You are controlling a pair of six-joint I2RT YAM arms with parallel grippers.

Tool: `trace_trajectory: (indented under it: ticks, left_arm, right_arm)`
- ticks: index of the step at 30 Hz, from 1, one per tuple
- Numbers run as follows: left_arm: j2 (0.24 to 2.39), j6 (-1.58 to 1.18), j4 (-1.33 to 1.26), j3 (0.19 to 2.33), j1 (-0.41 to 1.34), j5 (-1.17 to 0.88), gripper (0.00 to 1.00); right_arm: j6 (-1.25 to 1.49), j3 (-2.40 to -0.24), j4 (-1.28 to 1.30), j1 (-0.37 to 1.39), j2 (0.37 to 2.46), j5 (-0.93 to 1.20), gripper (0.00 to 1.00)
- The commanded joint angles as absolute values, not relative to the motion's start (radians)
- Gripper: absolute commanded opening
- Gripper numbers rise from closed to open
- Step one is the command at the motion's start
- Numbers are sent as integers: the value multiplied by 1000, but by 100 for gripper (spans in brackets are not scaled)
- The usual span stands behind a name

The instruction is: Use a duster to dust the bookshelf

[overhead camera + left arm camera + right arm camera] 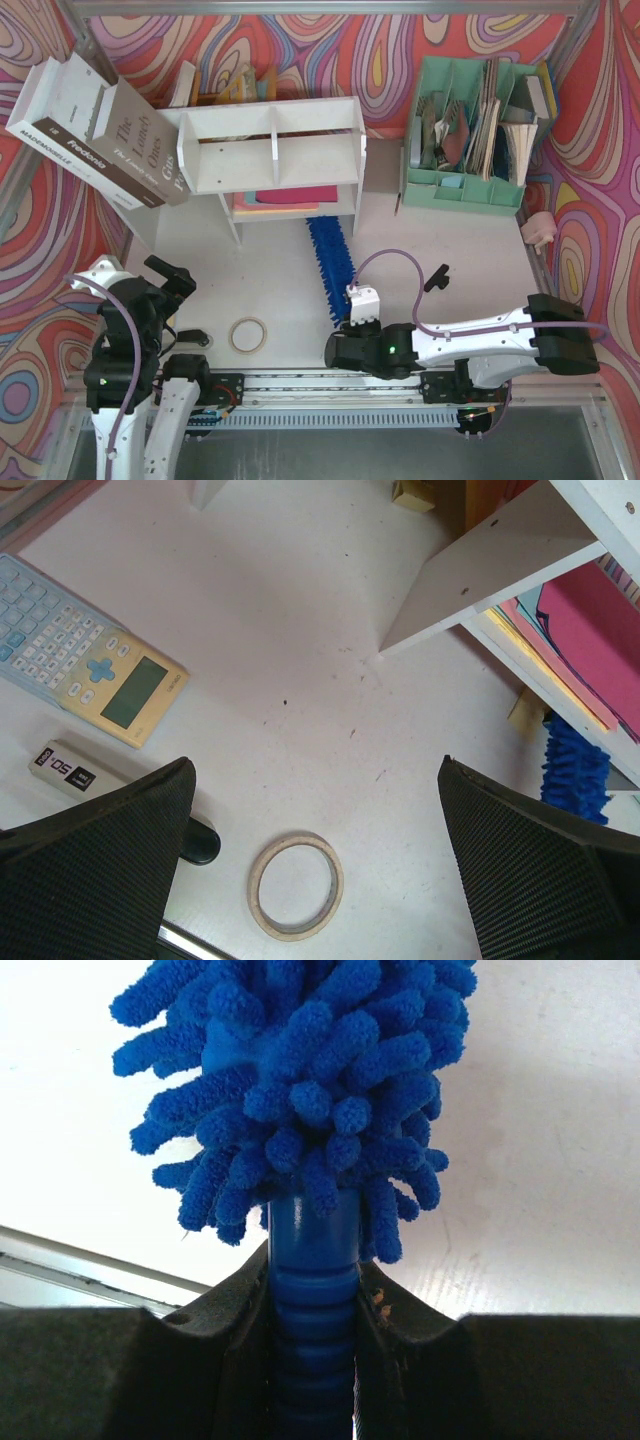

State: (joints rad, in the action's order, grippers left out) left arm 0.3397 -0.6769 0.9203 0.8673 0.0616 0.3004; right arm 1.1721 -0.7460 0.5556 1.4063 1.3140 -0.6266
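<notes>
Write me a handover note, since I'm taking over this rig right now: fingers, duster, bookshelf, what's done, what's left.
Right gripper: fingers shut on the duster, holding it by its handle.
Left gripper: open and empty, hovering over the table near the tape roll.
Duster: its blue head points away from the arms, with the tip at the front of the bookshelf, by the lower shelf. Whether it touches there cannot be told.
Done: the duster is grasped.
Left: sweep the top, both upper compartments and the lower shelf. The duster is on none of them now.
</notes>
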Motion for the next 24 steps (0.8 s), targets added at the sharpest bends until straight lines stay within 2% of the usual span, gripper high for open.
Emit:
trace_trajectory:
  ticks: [1, 17, 24]
  left_arm:
    - [331, -671, 910, 851, 57, 314, 98]
    - [333, -671, 908, 851, 57, 311, 98]
    - [335, -672, 908, 851, 57, 311, 98]
  right_arm:
    - [1076, -800, 430, 1408, 1359, -667, 0]
    - [1380, -716, 739, 1409, 1287, -708, 0]
    - [1356, -694, 690, 1376, 1312, -652, 0]
